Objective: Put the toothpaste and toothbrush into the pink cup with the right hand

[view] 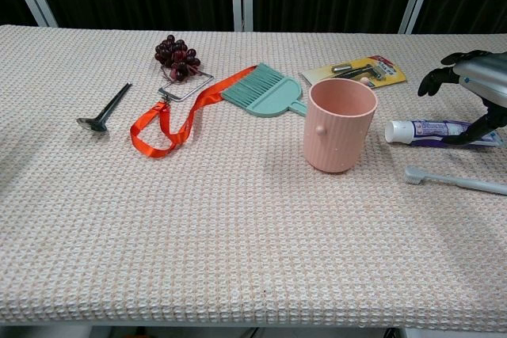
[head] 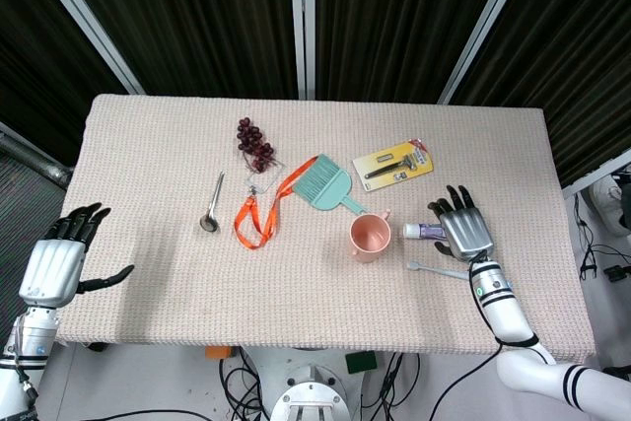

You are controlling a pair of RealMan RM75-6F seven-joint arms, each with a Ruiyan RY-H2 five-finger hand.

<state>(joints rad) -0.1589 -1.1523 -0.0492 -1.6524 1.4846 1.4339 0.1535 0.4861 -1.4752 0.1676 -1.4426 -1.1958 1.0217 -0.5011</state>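
Pink cup (head: 370, 236) stands upright near the table's middle-right, mouth open, nothing visible inside it from the head view. Toothpaste (head: 424, 231) lies flat just right of the cup, white cap end toward it, tube running away to the right under the right hand (head: 463, 227). Toothbrush (head: 438, 270) lies flat on the cloth nearer the front edge, bristle end pointing left toward the cup, handle passing under the wrist in the head view. Small gap between cup and both items; neither touches it.

Right hand hovers over the far end of the tube, fingers spread and curved downward. In the chest view the fingers (view: 466, 137) look to touch the tube's top, but contact is hard to confirm; nothing is lifted, so the hand reads as open.

Open cloth in front of the cup and left of it along the front edge. Behind the cup sits a teal brush (head: 325, 184), its handle end just short of the cup. A yellow blister pack (head: 394, 164) lies behind the toothpaste. Orange lanyard (head: 261, 209), grapes (head: 253, 142) and a metal spoon-like tool (head: 212, 206) are well off to the left.

Left hand (head: 61, 258) hangs off the table's (head: 148, 293) left edge, fingers apart, holding nothing.
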